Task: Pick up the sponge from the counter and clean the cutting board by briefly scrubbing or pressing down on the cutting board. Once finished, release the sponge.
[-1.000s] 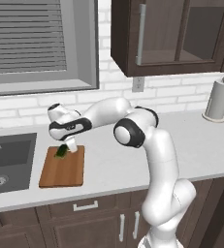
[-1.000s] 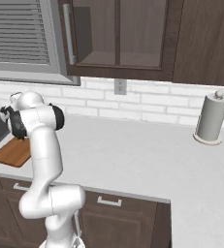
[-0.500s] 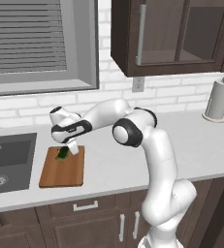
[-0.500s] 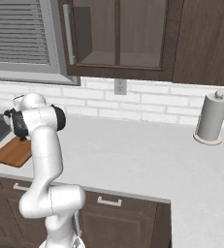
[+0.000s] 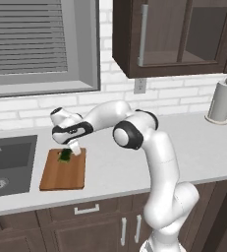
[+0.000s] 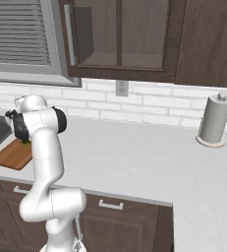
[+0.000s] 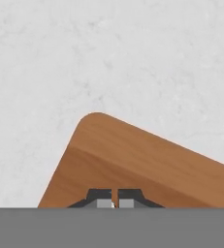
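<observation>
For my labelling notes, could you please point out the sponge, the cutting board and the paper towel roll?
sponge (image 5: 64, 156), left base view, green top.
cutting board (image 5: 61, 176), left base view, bare wood.
paper towel roll (image 6: 213, 121), right base view, roll's side.

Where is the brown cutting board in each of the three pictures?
Left base view: the cutting board lies at lower left on the counter, beside the sink, with the sponge on its far end.
Right base view: it sits at the far left edge, partly behind the arm.
Hand view: its rounded corner fills the lower middle.
Shared landmark: the light counter around the board.
</observation>
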### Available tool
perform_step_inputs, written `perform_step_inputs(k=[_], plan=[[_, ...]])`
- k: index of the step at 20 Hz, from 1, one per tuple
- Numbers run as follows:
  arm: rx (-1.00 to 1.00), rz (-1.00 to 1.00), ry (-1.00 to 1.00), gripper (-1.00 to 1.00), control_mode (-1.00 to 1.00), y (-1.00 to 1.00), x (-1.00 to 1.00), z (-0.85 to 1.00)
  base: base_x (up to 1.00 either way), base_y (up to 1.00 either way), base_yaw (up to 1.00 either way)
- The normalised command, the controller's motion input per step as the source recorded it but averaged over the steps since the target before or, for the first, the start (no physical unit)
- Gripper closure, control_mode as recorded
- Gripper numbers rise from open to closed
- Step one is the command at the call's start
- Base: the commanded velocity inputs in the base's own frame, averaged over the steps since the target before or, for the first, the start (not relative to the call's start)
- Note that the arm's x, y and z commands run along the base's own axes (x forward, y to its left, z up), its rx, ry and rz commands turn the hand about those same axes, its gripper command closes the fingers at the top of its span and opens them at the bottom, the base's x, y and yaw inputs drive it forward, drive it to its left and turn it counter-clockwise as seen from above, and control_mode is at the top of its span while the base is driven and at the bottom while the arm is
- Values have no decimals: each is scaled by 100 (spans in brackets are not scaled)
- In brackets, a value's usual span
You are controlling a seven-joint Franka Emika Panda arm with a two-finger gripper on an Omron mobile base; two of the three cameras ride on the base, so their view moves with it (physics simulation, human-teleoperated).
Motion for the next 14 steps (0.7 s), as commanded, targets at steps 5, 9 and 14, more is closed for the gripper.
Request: perform_step_inputs(k=[5, 9, 14], plan=[[-3, -10, -16, 100, -100, -76, -31, -67, 0, 0, 0], [-6, -11, -15, 100, -100, -80, -29, -63, 0, 0, 0], [1, -14, -3, 100, -100, -93, -27, -14, 0, 0, 0]])
